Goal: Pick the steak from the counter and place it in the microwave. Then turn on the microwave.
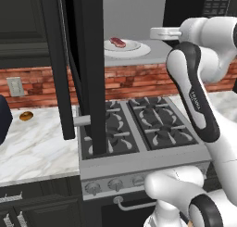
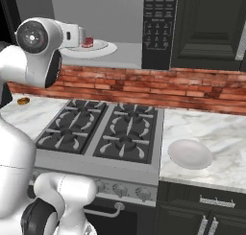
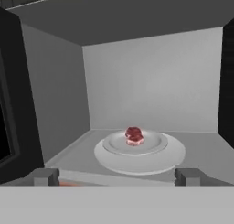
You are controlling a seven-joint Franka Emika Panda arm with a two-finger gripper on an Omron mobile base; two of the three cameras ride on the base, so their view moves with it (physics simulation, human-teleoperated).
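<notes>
The steak (image 3: 134,136) lies on a small plate (image 3: 153,144) that rests on the round white turntable (image 3: 171,158) inside the microwave (image 3: 50,109), a little toward six o'clock of the cavity's middle in my hand view. My gripper (image 3: 117,177) faces the open cavity with its fingers (image 3: 45,176) spread wide and nothing between them; the steak is well apart from them, at twelve o'clock above the gap.

So I judge the placing done, and the step in hand is to back out, shut the door (image 1: 85,73) and start the oven. The door stands swung out over the stove (image 1: 139,129), at nine o'clock of the cavity in the left base view. To do this well, I should draw straight back along my own line so neither finger clips the plate or the cavity's lip. Then I should come round to the door's outer face, press on it far from the hinge, and push steadily until it closes flush; a glancing push could slip off the glass.

The keypad (image 2: 158,16) sits at three o'clock of the cavity in the right base view. Its buttons are too small for me to tell which one starts it. I would close my fingers first and press with one tip, squarely.
</notes>
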